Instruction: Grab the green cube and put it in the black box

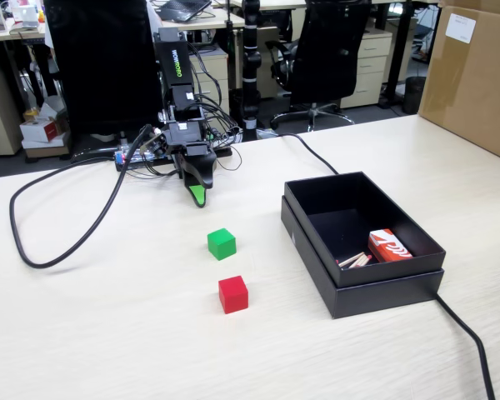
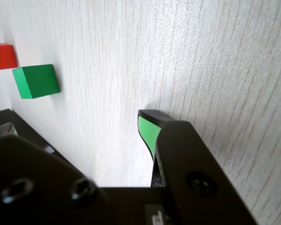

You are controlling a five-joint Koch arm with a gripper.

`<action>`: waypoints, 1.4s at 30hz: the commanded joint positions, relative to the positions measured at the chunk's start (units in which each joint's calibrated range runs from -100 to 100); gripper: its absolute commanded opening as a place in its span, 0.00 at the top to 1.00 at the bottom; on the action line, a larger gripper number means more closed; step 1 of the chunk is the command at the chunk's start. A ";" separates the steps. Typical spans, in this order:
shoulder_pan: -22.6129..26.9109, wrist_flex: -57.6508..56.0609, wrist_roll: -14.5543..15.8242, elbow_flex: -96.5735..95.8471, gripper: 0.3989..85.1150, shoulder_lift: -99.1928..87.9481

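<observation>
Well apart from green cube (image 1: 222, 243): folded arm (image 1: 183, 125), down-pointing pincer (image 1: 197, 194).

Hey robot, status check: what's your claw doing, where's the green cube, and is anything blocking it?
Gripper low near table, empty; open or shut unclear. Green cube on table, untouched, outside black box. Red cube beyond it, path clear.

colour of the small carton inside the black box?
Red and white carton, lying in the black box; clearest in the fixed view.
</observation>
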 commanded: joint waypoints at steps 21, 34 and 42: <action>0.05 -1.88 0.00 -2.52 0.41 -0.13; 0.05 -1.88 -0.05 -2.52 0.41 -0.13; -0.24 -2.23 -0.05 -1.79 0.42 -0.13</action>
